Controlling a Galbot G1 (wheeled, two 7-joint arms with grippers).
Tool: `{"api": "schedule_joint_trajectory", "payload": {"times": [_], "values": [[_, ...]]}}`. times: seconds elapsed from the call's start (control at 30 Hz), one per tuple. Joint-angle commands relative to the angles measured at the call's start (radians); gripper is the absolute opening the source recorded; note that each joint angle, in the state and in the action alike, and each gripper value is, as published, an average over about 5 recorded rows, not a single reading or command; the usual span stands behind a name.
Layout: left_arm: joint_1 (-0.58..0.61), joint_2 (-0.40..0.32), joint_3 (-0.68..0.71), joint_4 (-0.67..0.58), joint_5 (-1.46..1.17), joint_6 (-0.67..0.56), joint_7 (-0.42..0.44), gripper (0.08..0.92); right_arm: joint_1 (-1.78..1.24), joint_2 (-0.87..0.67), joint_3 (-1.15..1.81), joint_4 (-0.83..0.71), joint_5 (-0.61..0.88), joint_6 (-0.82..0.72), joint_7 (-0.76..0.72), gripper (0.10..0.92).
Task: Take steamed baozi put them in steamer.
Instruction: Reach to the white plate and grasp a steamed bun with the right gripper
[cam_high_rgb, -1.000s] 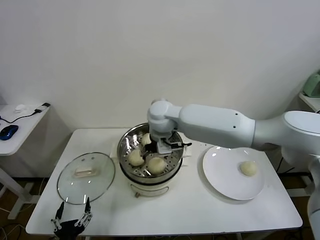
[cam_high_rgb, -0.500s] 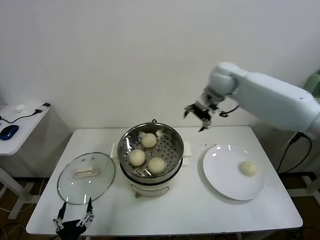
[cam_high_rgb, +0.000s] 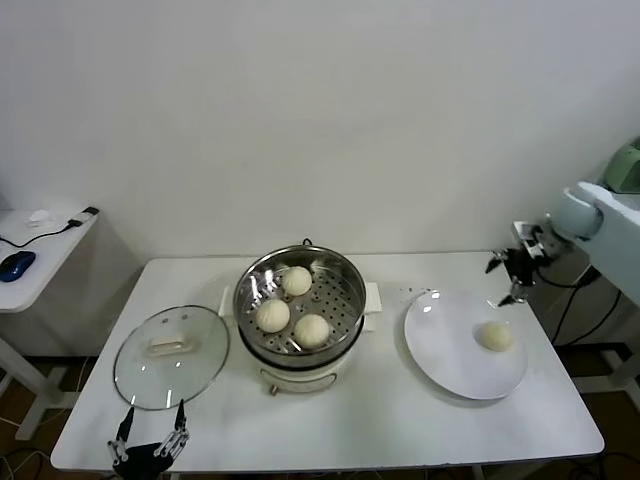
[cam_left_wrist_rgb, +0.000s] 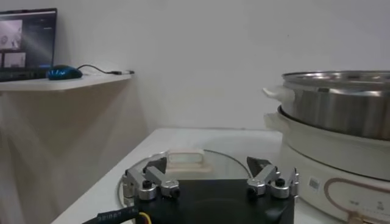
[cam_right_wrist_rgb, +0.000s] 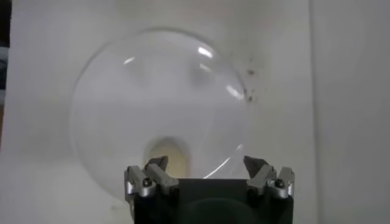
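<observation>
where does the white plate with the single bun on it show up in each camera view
Head view: the flat round white plate lies on the table, right of the shiny steel steamer, below the open right gripper.
Left wrist view: not in it.
Right wrist view: it fills the middle.
Shared landmark: the cream-white bun on it.

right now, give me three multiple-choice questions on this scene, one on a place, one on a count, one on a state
1. Where does the glass lid lie?
A. on the steamer
B. on the table left of the steamer
C. on the plate

2. How many baozi are in the steamer?
A. one
B. three
C. four

3. What is the right tool doing?
A. holding a baozi
B. open and empty above the plate's far edge
C. gripping the lid

Answers: 1 B, the lid rests flat beside the pot. 2 B, three buns sit on the tray, and a fourth baozi is on the plate. 3 B, its fingers are spread with nothing between them.
</observation>
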Motion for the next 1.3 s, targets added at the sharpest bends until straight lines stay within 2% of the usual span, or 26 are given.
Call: {"api": "schedule_joint_trajectory", "payload": {"times": [0.03, 0.4, 0.73, 0.83, 1.1, 1.3], "values": [[0.004, -0.003, -0.001, 0.002, 0.003, -0.003, 0.0, 0.823, -0.204, -0.034, 0.103, -0.062, -0.027, -0.046, 0.026, 0.823], [0.01, -0.011, -0.005, 0.004, 0.007, -0.006, -0.003, 0.823, -0.215, 0.077, 0.121, -0.132, -0.068, -0.031, 0.071, 0.823], [0.015, -0.014, -0.013, 0.0, 0.008, -0.011, -0.005, 0.823, -0.222, 0.103, 0.122, -0.165, -0.116, -0.016, 0.074, 0.817], [0.016, -0.015, -0.013, 0.0, 0.008, -0.012, -0.005, 0.823, -0.229, 0.113, 0.132, -0.173, -0.119, -0.014, 0.079, 0.773], [0.016, -0.016, -0.023, -0.004, 0.005, -0.011, -0.007, 0.823, -0.23, 0.122, 0.148, -0.181, -0.139, 0.003, 0.081, 0.589], [0.01, -0.016, -0.018, 0.001, 0.005, -0.008, -0.007, 0.823, -0.136, 0.081, 0.08, -0.105, -0.107, -0.002, 0.055, 0.533]]}}
